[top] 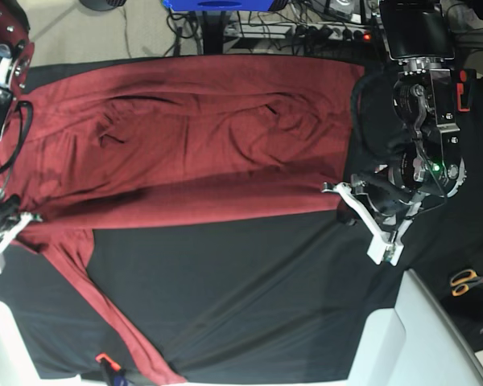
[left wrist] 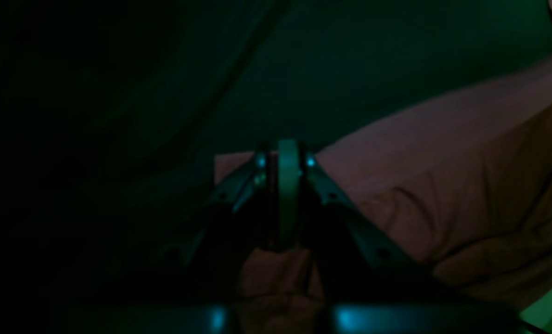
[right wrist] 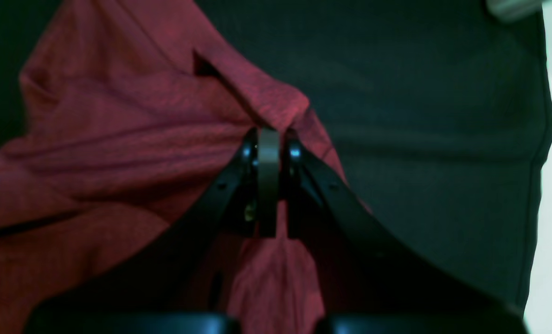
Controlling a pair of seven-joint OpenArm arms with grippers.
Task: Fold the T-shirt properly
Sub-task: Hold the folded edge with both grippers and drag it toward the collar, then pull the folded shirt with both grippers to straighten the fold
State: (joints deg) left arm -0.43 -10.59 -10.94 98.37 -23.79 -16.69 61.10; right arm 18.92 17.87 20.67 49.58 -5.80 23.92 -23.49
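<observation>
Pinching a fold of fabric, my right gripper (right wrist: 269,139) sits with its jaws together on the edge of the T-shirt (top: 201,153), at the left border of the base view where body and sleeve meet. My left gripper (left wrist: 287,160) is likewise clamped on the shirt's edge, at the opposite end, on the base view's right. So each claw holds one end, and the cloth runs between them.

From either claw the shirt extends toward the other arm; neither is nearer, since both already touch it. Its long axis lies across the table cloth (top: 249,297), side to side in the base view, spread over the near half. One long sleeve (top: 88,297) trails from my right gripper's end diagonally down to the far edge.

I judge the coming fold turns on this: both held ends must travel together, square to that long axis, toward me.
</observation>
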